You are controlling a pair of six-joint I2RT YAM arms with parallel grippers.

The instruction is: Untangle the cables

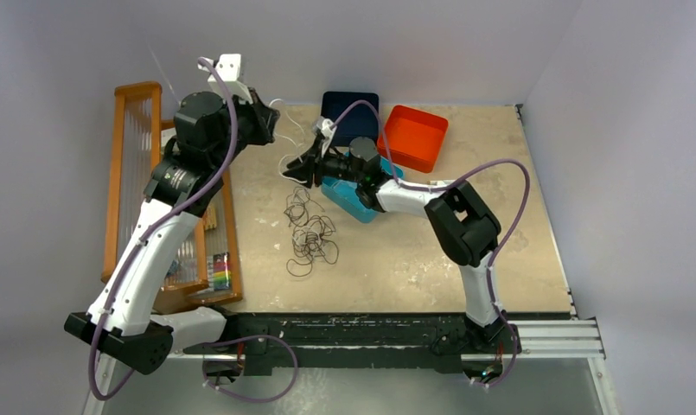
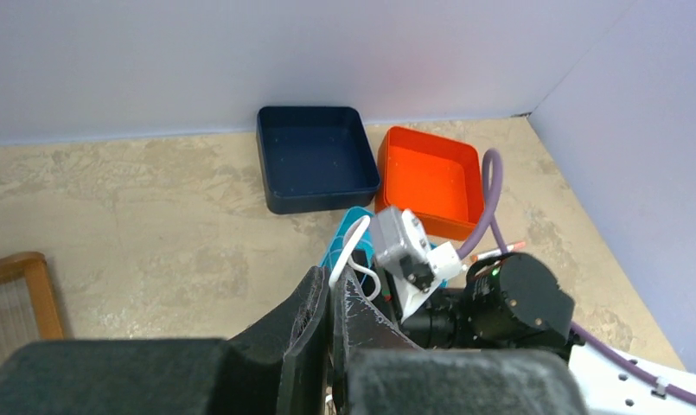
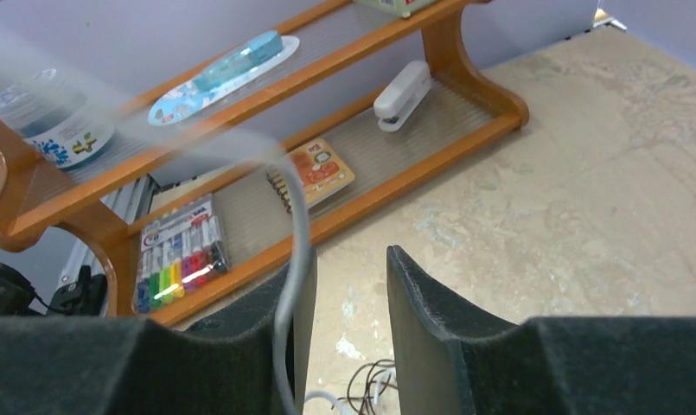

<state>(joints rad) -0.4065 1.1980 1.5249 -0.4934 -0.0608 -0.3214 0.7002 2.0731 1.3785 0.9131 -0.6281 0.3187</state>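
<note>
Far left, a wooden shelf unit [image 1: 115,190] stands along the side of the worktop [image 1: 413,259], holding markers, a stapler and other small items. Just right of it the left gripper [image 2: 331,285] is raised near the back wall. Its fingers are pressed together on a white cable [image 2: 348,246] that loops out from the tips.

That cable runs across to the right gripper [image 3: 351,259] close by. Its fingers stand apart, and the white strand passes through the gap against one finger, not pinched as far as I can see.

Below both grippers, a loose knot of dark cables [image 1: 309,233] lies on the bare worktop. I cannot tell whether the white cable is caught in it.

These cables look thin, light and limp, so they will probably sag, trail and slip from a weak pinch. A straight run beside a crossing seems a better place to hold than the knot itself. A slow pull seems wise, since snagged loops may tighten.

Further right, a teal bin [image 1: 348,201] sits under the right arm, and a navy tray [image 1: 350,105] and an orange tray [image 1: 413,137] sit at the back. Open worktop lies to the front and right. The walls, the trays and the shelf limit any wide swing.
</note>
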